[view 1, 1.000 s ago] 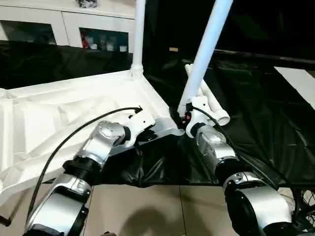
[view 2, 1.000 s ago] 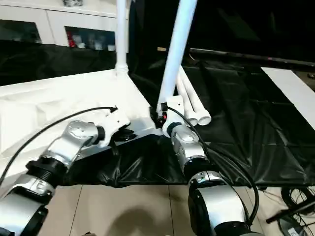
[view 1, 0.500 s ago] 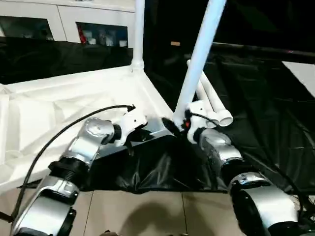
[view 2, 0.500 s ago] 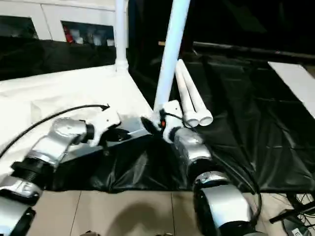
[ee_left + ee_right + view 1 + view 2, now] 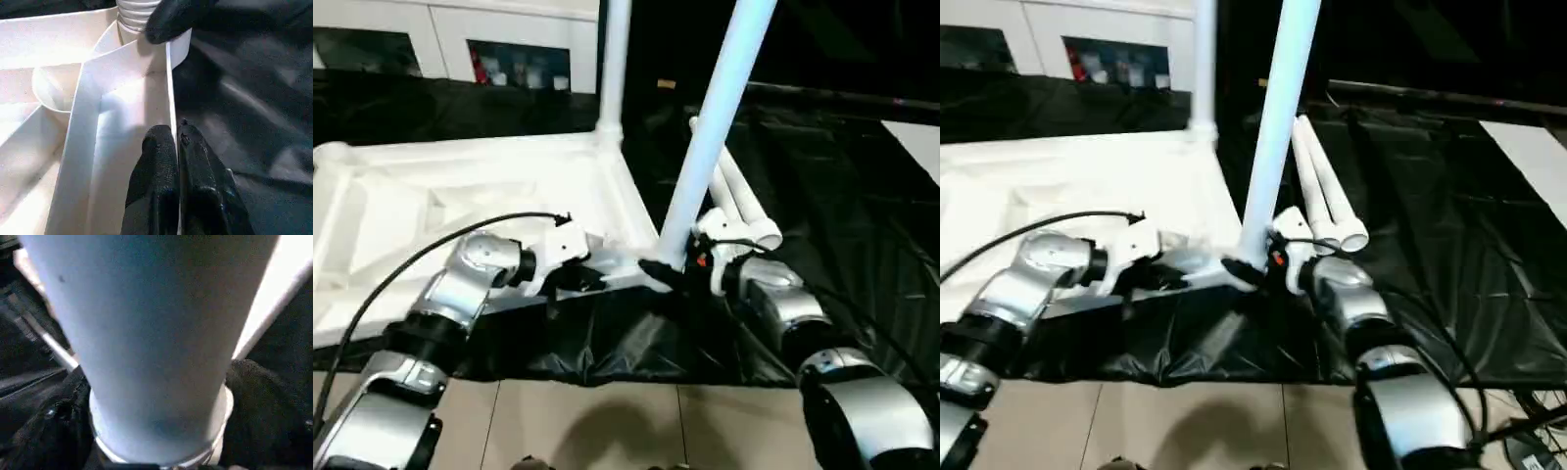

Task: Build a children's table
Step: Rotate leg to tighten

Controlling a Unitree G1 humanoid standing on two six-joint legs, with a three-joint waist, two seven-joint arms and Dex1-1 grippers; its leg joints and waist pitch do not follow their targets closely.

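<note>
The white table top [image 5: 460, 196] lies upside down on the black cover, ribs up. One white leg [image 5: 612, 69] stands upright in its far right corner socket. My right gripper [image 5: 674, 272] is shut on a second leg [image 5: 710, 137], low on its tube. That leg leans right, its ribbed end [image 5: 137, 7] at the near right corner socket. In the right wrist view the leg [image 5: 156, 333] sits between my black fingers [image 5: 259, 401]. My left gripper [image 5: 176, 142] is shut on the top's thin near rim [image 5: 168, 88], just left of that corner. Two spare legs [image 5: 744, 206] lie side by side behind my right gripper.
The black-covered work table [image 5: 842, 196] stretches to the right, and its creased cover hangs over the front edge [image 5: 636, 343]. Tiled floor [image 5: 607, 411] lies below it. White cabinets [image 5: 440, 39] line the back wall. A white patch [image 5: 915, 147] lies at the far right.
The head camera has shifted. The table top now lies flatter, and my left gripper has moved with its rim. The held leg's lower end has settled at the near right corner.
</note>
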